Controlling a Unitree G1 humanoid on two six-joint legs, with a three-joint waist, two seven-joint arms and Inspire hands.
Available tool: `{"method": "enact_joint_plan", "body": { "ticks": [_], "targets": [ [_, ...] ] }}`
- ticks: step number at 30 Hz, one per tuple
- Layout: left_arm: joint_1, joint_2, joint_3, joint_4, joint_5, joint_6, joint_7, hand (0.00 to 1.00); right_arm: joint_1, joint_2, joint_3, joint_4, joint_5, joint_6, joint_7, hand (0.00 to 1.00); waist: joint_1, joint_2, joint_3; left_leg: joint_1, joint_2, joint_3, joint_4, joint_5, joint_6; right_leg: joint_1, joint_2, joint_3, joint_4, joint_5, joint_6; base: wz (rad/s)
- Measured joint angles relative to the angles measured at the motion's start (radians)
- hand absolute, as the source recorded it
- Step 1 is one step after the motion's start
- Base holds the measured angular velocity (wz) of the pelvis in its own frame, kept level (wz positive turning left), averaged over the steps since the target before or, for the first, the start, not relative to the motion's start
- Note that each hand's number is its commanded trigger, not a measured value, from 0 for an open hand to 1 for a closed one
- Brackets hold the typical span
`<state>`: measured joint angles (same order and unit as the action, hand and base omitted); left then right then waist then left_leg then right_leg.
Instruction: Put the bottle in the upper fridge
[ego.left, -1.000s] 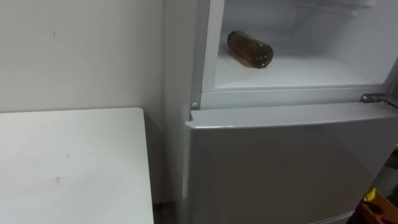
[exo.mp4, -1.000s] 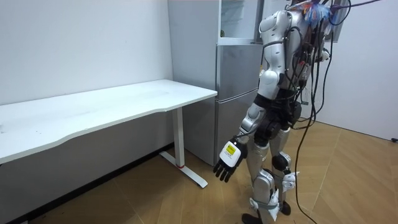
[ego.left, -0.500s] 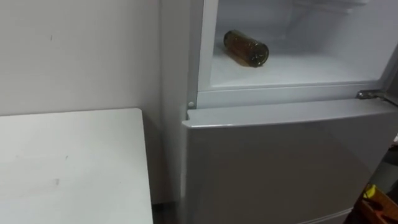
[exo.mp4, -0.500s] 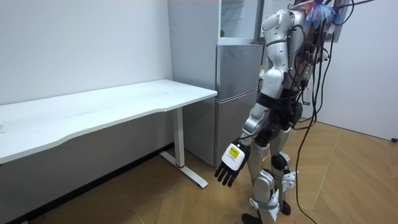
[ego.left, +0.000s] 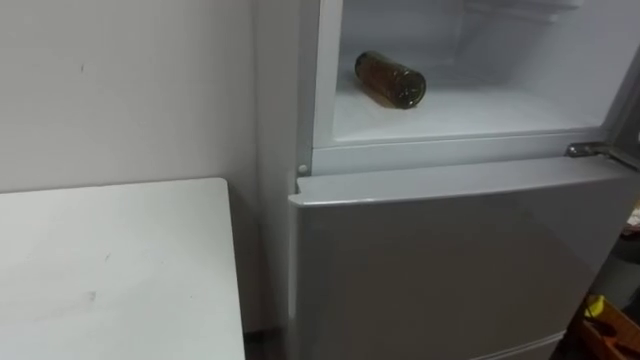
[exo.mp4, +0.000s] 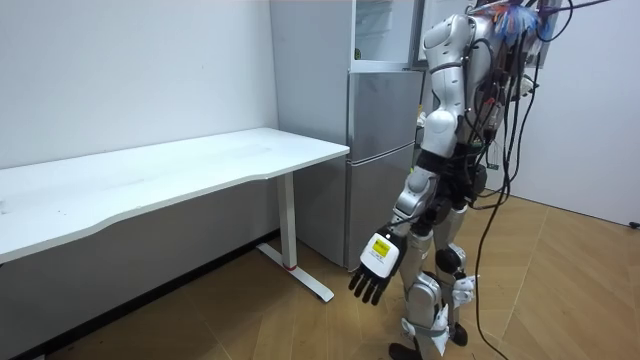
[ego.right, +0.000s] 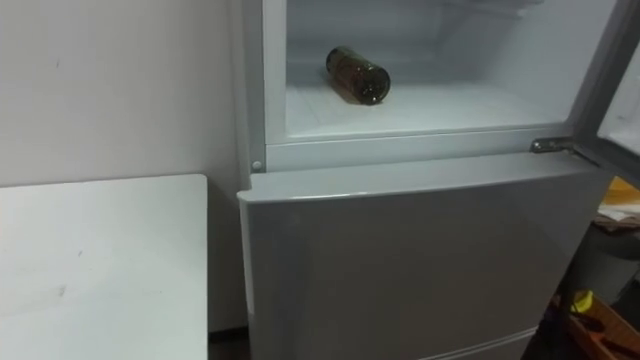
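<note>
I am hanging my left hand (exo.mp4: 375, 268) loose-fingered and empty because the brown glass bottle (ego.left: 390, 79) is lying on its side at twelve o'clock inside the white fridge's open upper compartment (ego.left: 500, 105).

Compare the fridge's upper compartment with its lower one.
The upper compartment stands open, its white inside showing; the lower compartment is shut behind a grey door. The upper compartment holds the bottle, lying on its side; what the lower compartment holds is hidden. Both belong to one fridge beside the white table.
</note>
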<state>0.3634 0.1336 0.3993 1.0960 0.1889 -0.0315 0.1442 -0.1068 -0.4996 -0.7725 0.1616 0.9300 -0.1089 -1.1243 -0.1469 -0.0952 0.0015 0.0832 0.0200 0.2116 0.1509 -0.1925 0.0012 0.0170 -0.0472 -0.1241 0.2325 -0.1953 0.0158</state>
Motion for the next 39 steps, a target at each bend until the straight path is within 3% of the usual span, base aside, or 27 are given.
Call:
{"method": "enact_joint_plan", "body": {
  "ticks": [7,15,22,26,32,39],
  "targets": [
    [0.0,-0.002,0.014,0.013,0.0,-0.005,0.0,0.0,0.061,0.013,0.027,-0.075,0.0,0.018,0.0,0.0,0.013,0.002,0.0014,0.009,0.0,0.005,-0.001,0.0,0.0,-0.003,0.001,0.014,0.01,-0.007,0.0,-0.03],
    [-0.004,-0.008,0.029,0.016,0.001,-0.027,0.004,0.0,0.139,0.066,0.077,-0.236,0.005,0.02,0.0,0.0,0.015,0.011,0.0036,0.015,0.0,0.008,-0.002,0.0,0.0,-0.007,0.001,0.017,0.026,-0.011,-0.003,-0.03],
    [-0.004,-0.015,0.028,0.024,0.0,-0.064,0.004,0.0,0.159,0.066,0.126,-0.276,0.005,0.02,0.004,0.0,0.015,0.016,0.0037,0.016,0.0,0.014,0.0,0.0,0.0,-0.019,0.001,0.029,0.042,-0.012,-0.005,-0.05],
    [0.001,-0.034,0.027,0.026,0.0,-0.084,0.004,0.0,0.197,0.066,0.155,-0.323,0.005,0.02,0.016,0.0,0.016,0.025,-0.0008,0.016,0.0,0.018,0.0,0.0,0.0,-0.021,0.003,0.034,0.045,-0.013,-0.005,-0.03],
    [-0.002,-0.046,0.025,0.036,-0.001,-0.089,0.004,0.0,0.23,0.074,0.195,-0.355,0.005,0.02,0.091,0.0,0.019,0.025,-0.0009,0.015,0.001,0.027,0.001,0.0,-0.001,-0.034,0.004,0.049,0.062,-0.015,-0.007,-0.09],
    [-0.009,-0.046,0.001,0.036,0.0,-0.1,0.007,0.0,0.238,0.143,0.259,-0.454,0.004,0.019,0.124,0.0,0.035,0.028,-0.0021,0.01,0.006,0.048,0.005,-0.001,-0.002,-0.05,0.01,0.069,0.067,-0.01,-0.012,-0.12]
  ]
}}
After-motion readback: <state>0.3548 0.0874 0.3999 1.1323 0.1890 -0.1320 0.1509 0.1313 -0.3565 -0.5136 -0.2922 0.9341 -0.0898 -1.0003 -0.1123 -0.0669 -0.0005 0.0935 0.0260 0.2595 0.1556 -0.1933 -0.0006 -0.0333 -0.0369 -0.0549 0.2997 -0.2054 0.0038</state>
